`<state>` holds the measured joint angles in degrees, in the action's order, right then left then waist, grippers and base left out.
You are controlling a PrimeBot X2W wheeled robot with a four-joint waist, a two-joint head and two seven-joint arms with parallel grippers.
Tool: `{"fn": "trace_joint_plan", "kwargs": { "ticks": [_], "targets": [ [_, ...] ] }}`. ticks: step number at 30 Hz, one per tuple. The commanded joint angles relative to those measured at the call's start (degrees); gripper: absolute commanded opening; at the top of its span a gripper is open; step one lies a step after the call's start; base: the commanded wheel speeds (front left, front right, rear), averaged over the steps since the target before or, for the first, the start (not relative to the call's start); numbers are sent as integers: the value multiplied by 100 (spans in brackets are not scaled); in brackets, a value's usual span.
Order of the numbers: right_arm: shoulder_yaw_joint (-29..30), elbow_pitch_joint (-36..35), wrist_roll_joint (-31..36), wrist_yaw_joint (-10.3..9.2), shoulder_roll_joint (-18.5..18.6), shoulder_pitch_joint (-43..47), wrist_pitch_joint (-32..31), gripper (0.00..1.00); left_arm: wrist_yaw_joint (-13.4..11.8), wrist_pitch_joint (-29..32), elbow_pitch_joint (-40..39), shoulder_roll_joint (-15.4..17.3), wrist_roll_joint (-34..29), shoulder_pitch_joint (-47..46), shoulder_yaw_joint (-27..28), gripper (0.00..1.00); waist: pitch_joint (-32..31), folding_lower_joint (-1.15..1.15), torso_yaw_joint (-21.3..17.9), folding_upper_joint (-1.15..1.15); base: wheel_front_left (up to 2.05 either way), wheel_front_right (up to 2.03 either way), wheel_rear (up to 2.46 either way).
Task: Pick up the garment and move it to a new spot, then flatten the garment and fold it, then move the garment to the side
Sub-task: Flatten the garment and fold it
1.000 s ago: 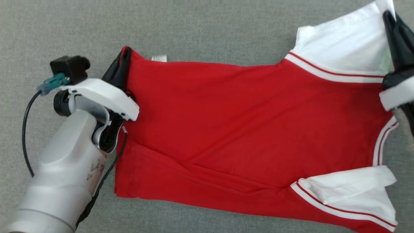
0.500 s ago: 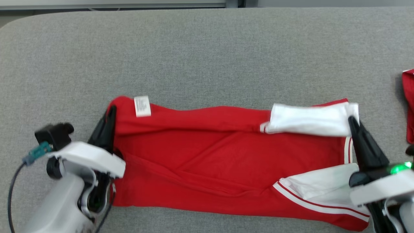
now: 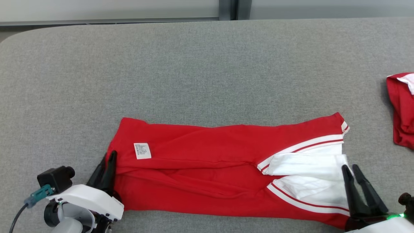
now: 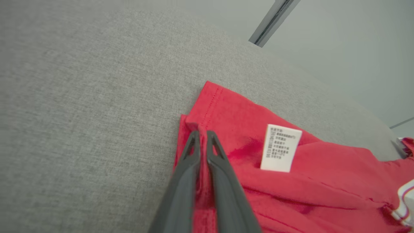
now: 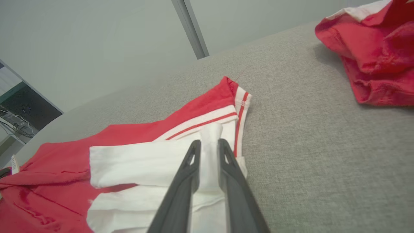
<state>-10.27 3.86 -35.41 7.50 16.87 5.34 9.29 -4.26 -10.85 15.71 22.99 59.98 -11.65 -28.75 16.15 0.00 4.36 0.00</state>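
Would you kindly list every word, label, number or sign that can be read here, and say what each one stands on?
White label on the red garment, near its left end: several rows of small print, too blurred to read in any view.
There is no other text, brand, number or sign to read on the garment, the other red cloth or the grey surface.

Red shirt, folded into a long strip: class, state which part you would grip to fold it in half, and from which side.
On the shirt, pinch the two corners of the hem end, coming in from the robot's left. That short edge is straight, without loose flaps, so it should probably lift evenly and lay over the bulkier white sleeves at the right.
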Motion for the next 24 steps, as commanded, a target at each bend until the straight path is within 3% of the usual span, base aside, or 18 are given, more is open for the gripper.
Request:
{"fn": "trace_joint_plan", "kwargs": {
  "ticks": [1,7,9,15,24],
  "targets": [
    [42,-75,120,-3,-41,36,123,100,-95,-85,-56,73,-151,64,9,100,-57,0,-38,0,0,0,0],
    [621,-661,1148,-3,-283,236,432,100,-730,-426,-613,6,-1136,428,376,100,-361,0,-92,0,0,0,0],
    [893,-905,1524,-3,-437,287,431,100,-834,-433,-1009,-116,-1599,562,652,100,-484,0,-90,0,0,0,0],
    [1218,-1466,2274,-3,-764,421,-64,100,-794,-435,-1769,-542,-2559,1033,1066,100,-920,0,-90,0,0,0,0],
    [1226,-1531,2282,-3,-929,630,-312,100,-741,-428,-1839,-626,-3238,1366,1162,100,-1133,0,-117,0,0,0,0]
  ]
}}
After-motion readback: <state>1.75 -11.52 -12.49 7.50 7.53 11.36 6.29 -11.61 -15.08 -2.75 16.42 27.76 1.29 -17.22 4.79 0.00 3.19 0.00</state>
